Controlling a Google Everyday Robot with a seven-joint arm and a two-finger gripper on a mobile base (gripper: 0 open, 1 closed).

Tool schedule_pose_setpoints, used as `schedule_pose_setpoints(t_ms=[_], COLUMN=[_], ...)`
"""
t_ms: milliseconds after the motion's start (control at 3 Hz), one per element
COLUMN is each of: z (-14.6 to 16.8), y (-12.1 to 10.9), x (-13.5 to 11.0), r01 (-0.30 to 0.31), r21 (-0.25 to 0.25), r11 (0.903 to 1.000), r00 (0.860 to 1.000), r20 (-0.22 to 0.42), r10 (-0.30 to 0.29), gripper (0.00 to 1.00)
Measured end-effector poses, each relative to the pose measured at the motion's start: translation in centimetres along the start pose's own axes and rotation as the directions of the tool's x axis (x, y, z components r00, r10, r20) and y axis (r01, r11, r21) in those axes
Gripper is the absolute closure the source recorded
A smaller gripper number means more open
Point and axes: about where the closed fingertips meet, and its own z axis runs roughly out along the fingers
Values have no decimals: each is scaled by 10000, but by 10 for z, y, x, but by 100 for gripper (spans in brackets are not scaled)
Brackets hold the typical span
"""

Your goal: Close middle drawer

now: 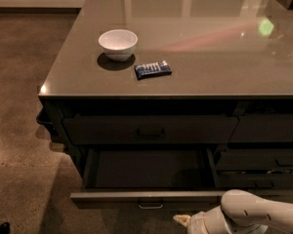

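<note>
Camera view shows the table (210, 67) carrying a white bowl (117, 43) and a blue packet (153, 69). Beneath, the middle drawer (112, 197) stands pulled well out. It looks rigid and probably slides easily, so a flat push on its front beside the central pull (150, 204) should do. The gripper (183, 220) hangs low, just right of that pull; whether it is spread or pressed together cannot be told.

Bowl (117, 43) left of packet (153, 69) on counter (210, 57); middle drawer (112, 197) pulled out below; pincer (184, 220) before drawer front, rightward.
</note>
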Motion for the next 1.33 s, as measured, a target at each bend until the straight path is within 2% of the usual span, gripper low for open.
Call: schedule_pose_setpoints(t_ms=[333,667,1000,1333], z=[5,-2,-16,-16], y=[-18,-60,-132,-132], x=[-1,-6,-43,-43], r01=[225,669,1381,1382], r21=[135,654,1185,1186], r11=[9997,9956,9833,9833], r00=[9997,9977,9902,9902], r20=[-75,-131,-385,-385], r10=[-224,-661,-1345,-1345], gripper=[0,0,0,0])
